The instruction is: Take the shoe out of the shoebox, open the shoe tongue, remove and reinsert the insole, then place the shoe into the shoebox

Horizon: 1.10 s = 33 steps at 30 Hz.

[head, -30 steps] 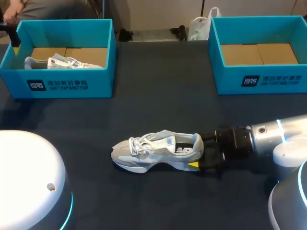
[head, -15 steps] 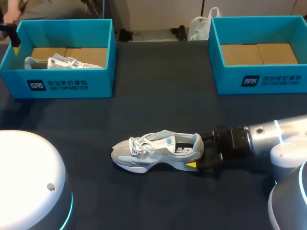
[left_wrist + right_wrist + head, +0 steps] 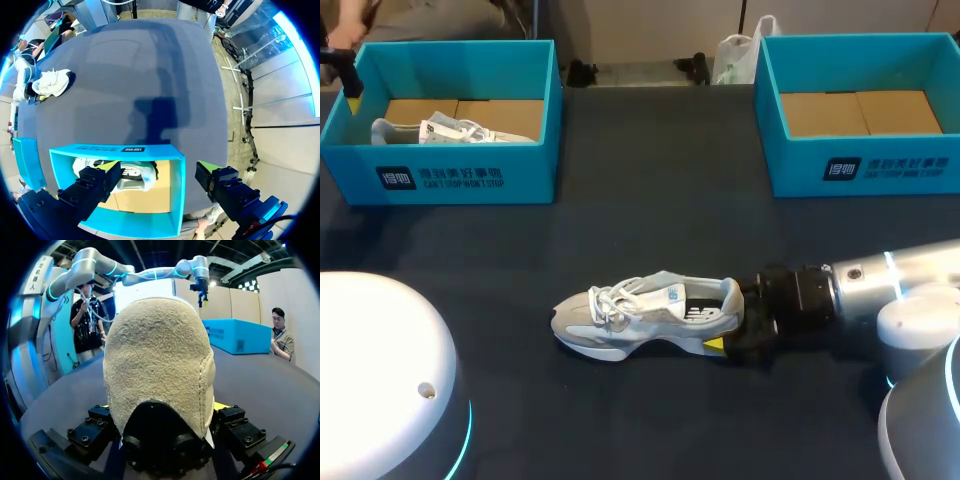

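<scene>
A grey and white shoe [image 3: 645, 318] lies on its sole mid-table, toe to the left; it also shows far off in the left wrist view [image 3: 50, 82]. My right gripper [image 3: 728, 325] is at its heel, open, one finger on each side. In the right wrist view the beige heel [image 3: 157, 365] fills the space between the fingers [image 3: 100, 427]; contact with them does not show. My left gripper [image 3: 159, 167] hangs open and empty over the left rim of the left shoebox [image 3: 115, 150], [image 3: 460, 175], which holds a second shoe [image 3: 450, 130], [image 3: 135, 175].
A second teal shoebox [image 3: 860, 160] stands at the back right with only cardboard showing inside. Dark tabletop lies between the two boxes and around the shoe. My arms' white bases [image 3: 380, 380] sit at the near corners.
My right gripper has slid slightly left, further along the heel. The shoe and the left arm have not moved.
</scene>
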Tool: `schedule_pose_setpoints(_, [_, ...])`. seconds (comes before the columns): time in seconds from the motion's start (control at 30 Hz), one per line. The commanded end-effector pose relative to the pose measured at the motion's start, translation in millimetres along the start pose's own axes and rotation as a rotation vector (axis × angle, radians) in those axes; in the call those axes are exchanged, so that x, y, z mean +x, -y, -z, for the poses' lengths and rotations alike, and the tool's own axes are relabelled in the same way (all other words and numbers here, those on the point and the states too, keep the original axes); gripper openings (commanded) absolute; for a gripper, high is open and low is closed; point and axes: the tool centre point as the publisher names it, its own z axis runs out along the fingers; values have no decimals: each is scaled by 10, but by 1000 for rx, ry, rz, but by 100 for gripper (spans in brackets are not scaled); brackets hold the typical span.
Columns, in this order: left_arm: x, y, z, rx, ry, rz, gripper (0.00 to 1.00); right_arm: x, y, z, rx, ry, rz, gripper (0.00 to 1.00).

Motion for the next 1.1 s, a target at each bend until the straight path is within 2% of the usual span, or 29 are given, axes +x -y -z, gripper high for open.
schedule_pose_setpoints(0.03, [0, 10, 3, -2, -2, 0, 100, -9, 10, -48, 3, 3, -5, 0])
schedule_pose_setpoints(0.63, [0, 10, 3, -2, -2, 0, 100, 22, 13, -53, -2, 6, -7, 0])
schedule_pose_setpoints(0.73, [-148, 199, 118, -3, 62, 167, 100, 22, 13, -53, -2, 6, -7, 0])
schedule_pose_setpoints(0.8, [-228, 298, 156, 25, 88, 268, 100, 22, 13, -53, -2, 6, -7, 0])
schedule_pose_setpoints(0.83, [-346, 411, 194, 77, 112, 463, 100, 22, 13, -53, -2, 6, -7, 0])
schedule_pose_setpoints(0.9, [-526, 567, 192, 139, 90, 715, 100, 22, 13, -53, -2, 6, -7, 0])
schedule_pose_setpoints(0.97, [-669, 660, 146, 176, 36, 865, 100, 22, 13, -53, -2, 6, -7, 0])
schedule_pose_setpoints(1.0, [-761, 723, 129, 145, 18, 964, 100, 22, 13, -53, -2, 6, -7, 0])
schedule_pose_setpoints(1.03, [-809, 764, 147, 88, 7, 943, 100, 22, 13, -53, -2, 6, -7, 0])
schedule_pose_setpoints(1.1, [-809, 764, 147, 88, 7, 943, 100, 22, 13, -53, -2, 6, -7, 0])
